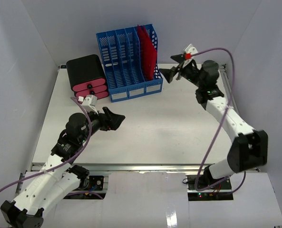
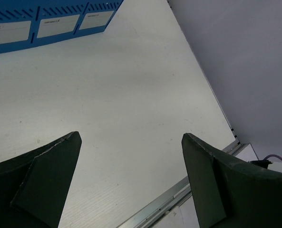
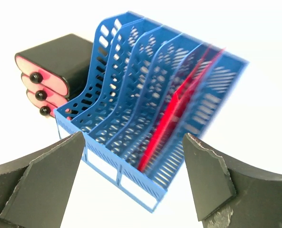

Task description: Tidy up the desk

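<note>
White walls enclose the white bench, which lies flat with its railed front edge running left to right by the arm bases. At its far left stand a blue file rack, a red folder in a right-hand slot, and a black drawer box. The left pincer and right pincer are both spread and hold nothing.
</note>
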`<move>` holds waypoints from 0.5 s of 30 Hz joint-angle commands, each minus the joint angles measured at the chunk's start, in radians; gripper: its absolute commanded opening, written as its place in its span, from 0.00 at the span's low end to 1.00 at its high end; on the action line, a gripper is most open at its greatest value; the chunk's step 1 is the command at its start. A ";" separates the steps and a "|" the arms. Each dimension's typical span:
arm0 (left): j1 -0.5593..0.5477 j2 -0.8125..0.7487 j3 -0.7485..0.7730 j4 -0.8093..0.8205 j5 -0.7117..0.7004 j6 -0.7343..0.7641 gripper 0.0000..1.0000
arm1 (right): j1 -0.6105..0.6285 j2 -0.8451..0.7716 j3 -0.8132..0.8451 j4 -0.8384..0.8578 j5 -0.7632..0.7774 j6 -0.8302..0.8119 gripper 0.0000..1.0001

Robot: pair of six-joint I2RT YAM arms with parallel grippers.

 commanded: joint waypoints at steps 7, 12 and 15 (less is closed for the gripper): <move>0.003 -0.046 0.139 -0.037 0.089 0.092 0.98 | -0.074 -0.494 -0.223 -0.633 0.102 -0.157 0.90; 0.003 -0.093 0.121 -0.060 0.088 0.096 0.98 | -0.074 -0.632 -0.357 -0.700 0.168 -0.200 0.90; 0.003 -0.117 0.103 -0.077 0.087 0.095 0.98 | -0.074 -0.667 -0.386 -0.716 0.208 -0.154 0.90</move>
